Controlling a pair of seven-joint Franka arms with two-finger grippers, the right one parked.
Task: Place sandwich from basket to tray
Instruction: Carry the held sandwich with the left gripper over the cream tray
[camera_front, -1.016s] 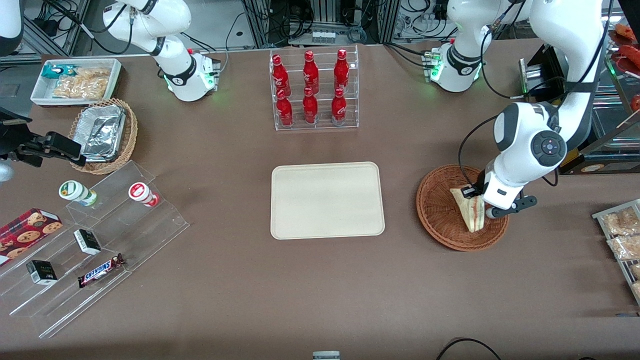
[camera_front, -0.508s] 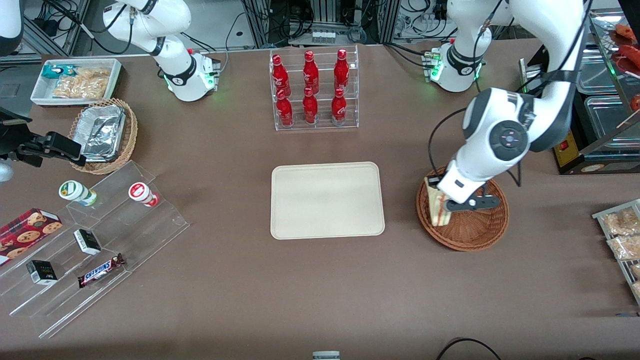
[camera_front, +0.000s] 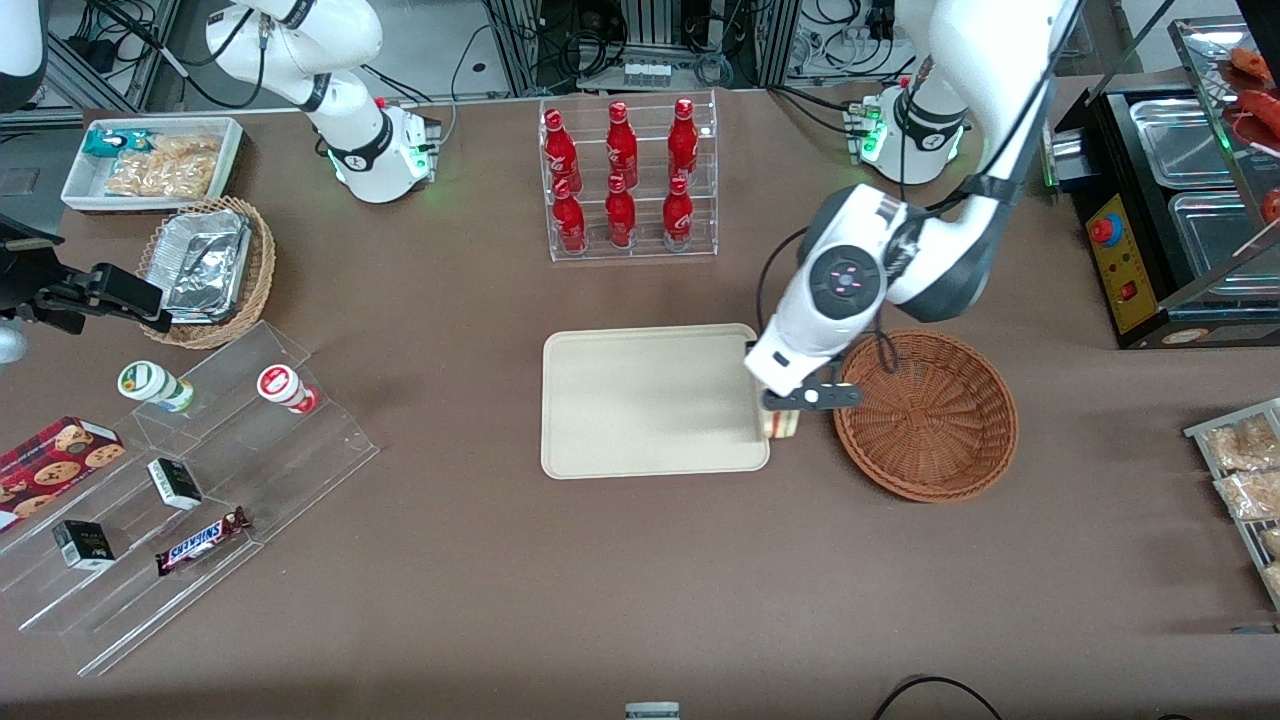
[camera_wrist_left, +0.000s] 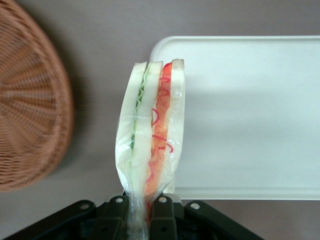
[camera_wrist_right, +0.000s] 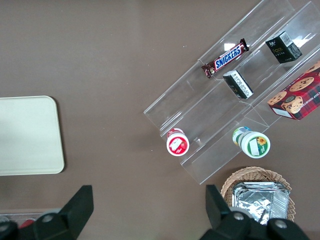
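Gripper (camera_front: 783, 408) aloft between basket (camera_front: 926, 415) and tray (camera_front: 655, 400), jaws clenched on wrapped sandwich (camera_wrist_left: 150, 130).

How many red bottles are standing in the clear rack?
6. The red bottles stand in the clear rack in two rows of three, one row above the other. None seems hidden. The end effector holds the sandwich at the tray edge.

Left arm: reaches down from its base, elbow bent, wrist tilted downward.
Gripper (camera_front: 783, 410): raised off the table, fingers (camera_wrist_left: 162, 212) clamped on the sandwich (camera_wrist_left: 150, 135).
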